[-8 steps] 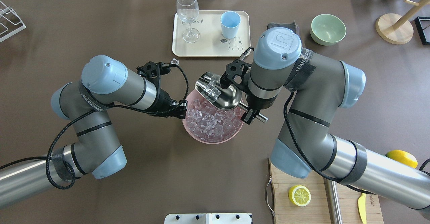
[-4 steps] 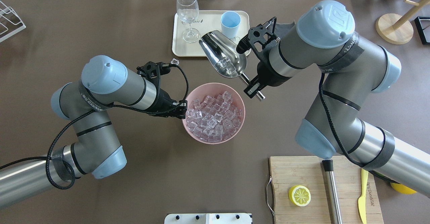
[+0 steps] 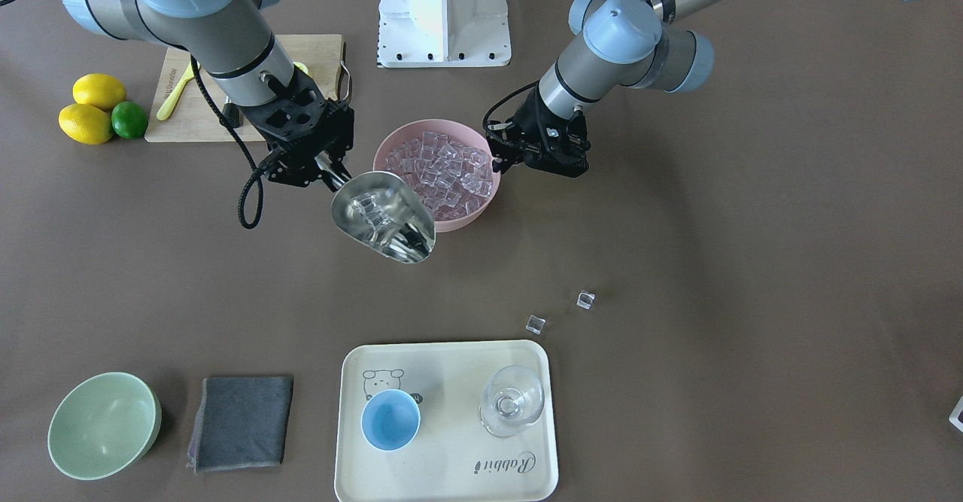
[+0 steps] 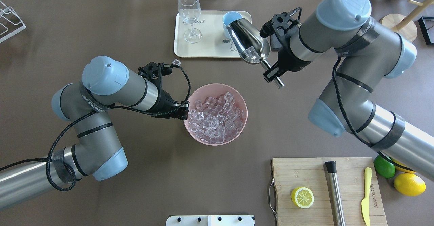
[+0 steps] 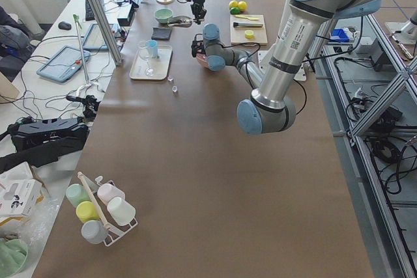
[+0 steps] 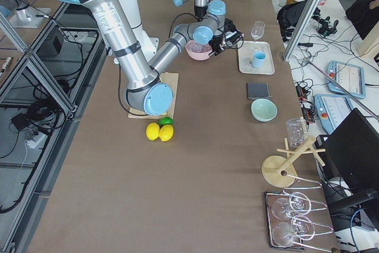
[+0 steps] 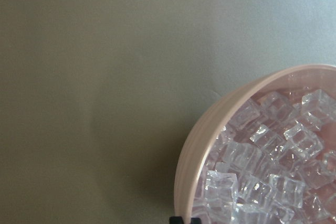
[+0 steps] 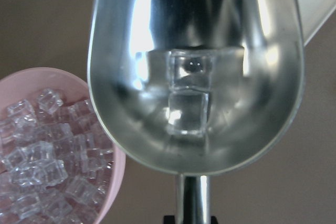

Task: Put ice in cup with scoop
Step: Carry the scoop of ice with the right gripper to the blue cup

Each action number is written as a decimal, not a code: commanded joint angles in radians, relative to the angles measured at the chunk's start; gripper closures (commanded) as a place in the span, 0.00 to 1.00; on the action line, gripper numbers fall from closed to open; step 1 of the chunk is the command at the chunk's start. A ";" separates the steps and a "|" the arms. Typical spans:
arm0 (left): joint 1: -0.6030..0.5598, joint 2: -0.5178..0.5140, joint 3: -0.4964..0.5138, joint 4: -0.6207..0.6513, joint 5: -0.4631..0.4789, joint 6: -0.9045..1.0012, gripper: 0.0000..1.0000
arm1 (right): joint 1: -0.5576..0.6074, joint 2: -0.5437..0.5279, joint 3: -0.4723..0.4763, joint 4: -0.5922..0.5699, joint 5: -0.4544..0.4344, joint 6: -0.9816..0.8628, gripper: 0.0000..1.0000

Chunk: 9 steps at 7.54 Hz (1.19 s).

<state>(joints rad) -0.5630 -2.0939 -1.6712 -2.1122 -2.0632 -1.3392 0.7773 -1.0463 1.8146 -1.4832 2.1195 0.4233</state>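
Note:
The steel scoop (image 4: pixel 249 44) hangs tilted over the tray's front right corner, its mouth beside and partly covering the light-blue cup (image 4: pixel 230 17). Two ice cubes (image 8: pixel 189 98) lie in its trough. My right gripper (image 4: pixel 271 74) is shut on the scoop's handle. The cup (image 3: pixel 390 420) stands upright on the tray and looks empty. My left gripper (image 4: pixel 184 112) is shut on the left rim of the pink bowl (image 4: pixel 246 114), which is full of ice (image 4: pixel 213 117).
A wine glass (image 4: pixel 189 16) stands on the cream tray (image 4: pixel 210 33) left of the cup. Two loose cubes (image 3: pixel 585 300) lie on the table. A green bowl (image 3: pixel 101 425) and grey cloth (image 3: pixel 241 421) lie beside the tray. A cutting board (image 4: pixel 305 171) holds a lemon half, steel cylinder and knife.
My right arm has lifted the scoop with ice out of the pink bowl and carried it away to the tray, up to the cup. The left arm has not moved.

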 commanded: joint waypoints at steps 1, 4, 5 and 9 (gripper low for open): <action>0.000 0.000 -0.001 0.000 0.000 0.000 0.92 | 0.111 0.044 -0.135 -0.099 0.128 -0.021 1.00; -0.001 0.000 -0.001 0.000 0.000 0.000 0.92 | 0.134 0.234 -0.381 -0.218 0.157 -0.061 1.00; -0.002 0.000 -0.002 0.000 0.000 0.000 0.92 | 0.134 0.294 -0.453 -0.279 0.165 -0.101 1.00; -0.002 0.000 -0.002 0.000 0.000 0.000 0.91 | 0.187 0.461 -0.636 -0.519 0.213 -0.338 1.00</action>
<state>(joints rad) -0.5645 -2.0939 -1.6735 -2.1123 -2.0632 -1.3392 0.9358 -0.6609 1.2666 -1.8883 2.3008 0.2129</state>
